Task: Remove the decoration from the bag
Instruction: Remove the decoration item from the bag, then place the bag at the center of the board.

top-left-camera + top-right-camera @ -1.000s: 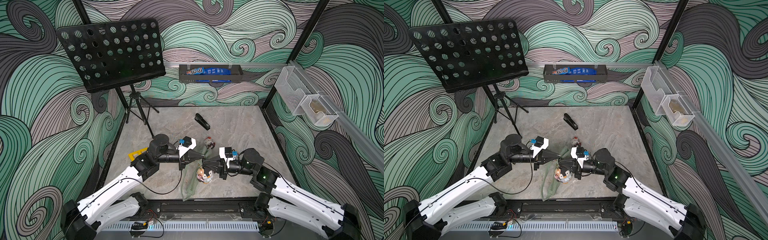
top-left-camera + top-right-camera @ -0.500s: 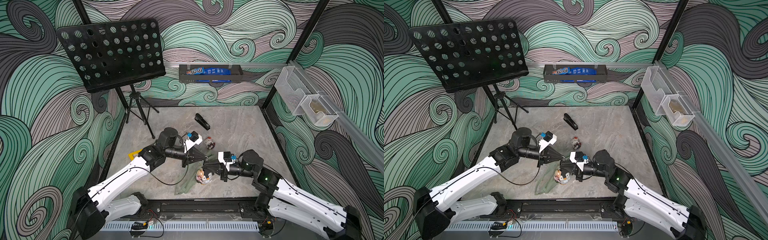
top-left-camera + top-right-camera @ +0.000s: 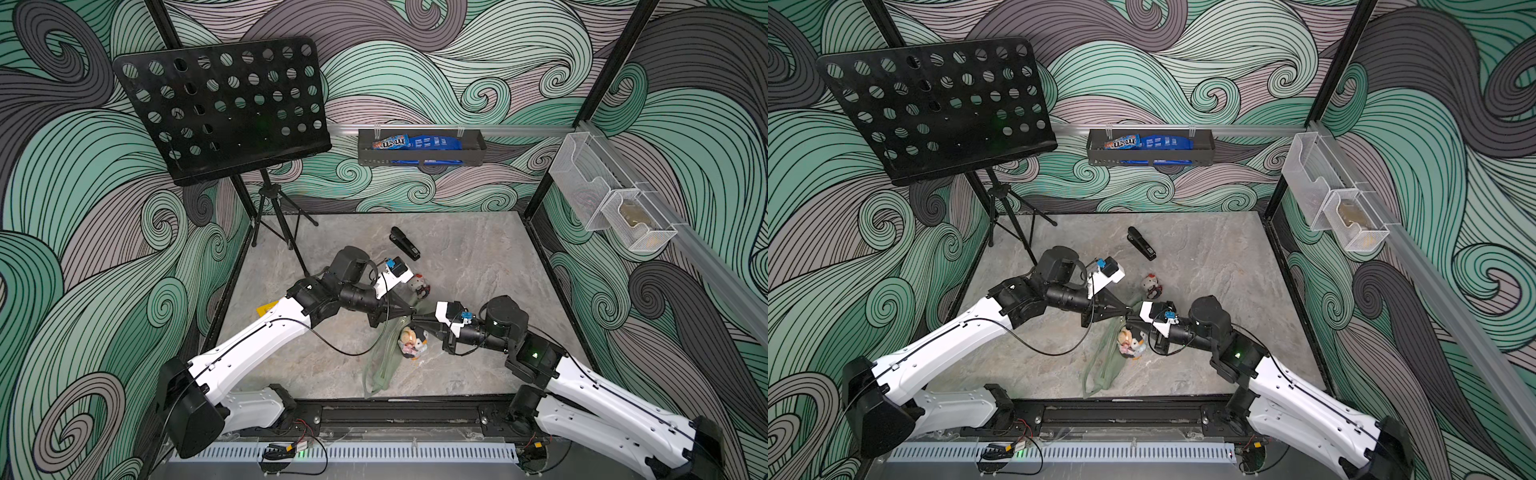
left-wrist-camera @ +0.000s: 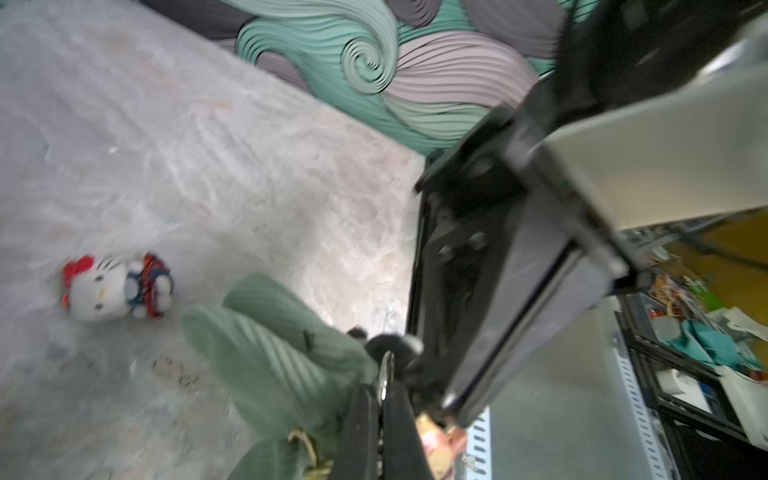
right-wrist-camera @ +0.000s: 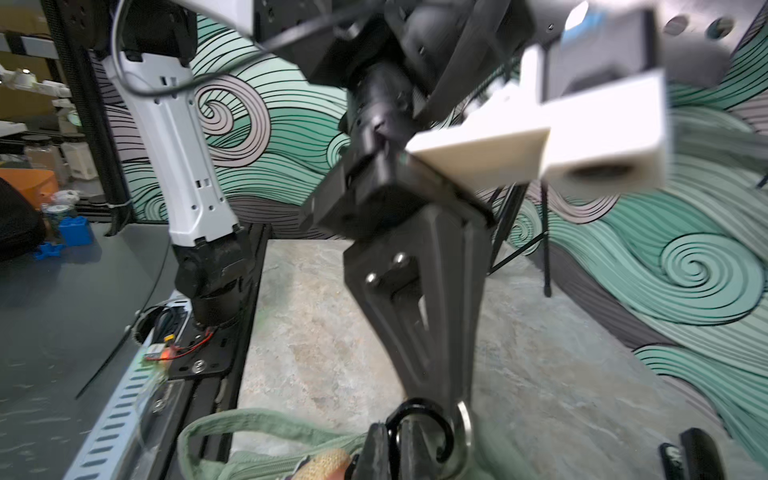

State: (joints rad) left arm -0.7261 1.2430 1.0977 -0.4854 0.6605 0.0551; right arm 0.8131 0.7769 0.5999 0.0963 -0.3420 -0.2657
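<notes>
The bag [image 4: 274, 345] is matt sage-green cloth with a fine rib, and the ring [image 4: 385, 368] at its end is shiny metal. The worktop [image 3: 478, 266] looks like smooth, matt grey veined stone; the small cat toy [image 4: 112, 286] is soft plush.

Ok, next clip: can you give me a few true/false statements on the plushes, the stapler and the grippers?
1. The Hello Kitty plush lies loose on the table, in neither gripper. True.
2. The right gripper holds the stapler. False: the stapler lies apart, toward the back wall, untouched.
3. The left gripper is shut on the metal ring of the bag. True.
4. No plush is beside the bag. False: a second plush rests against it, below the right gripper.
</notes>
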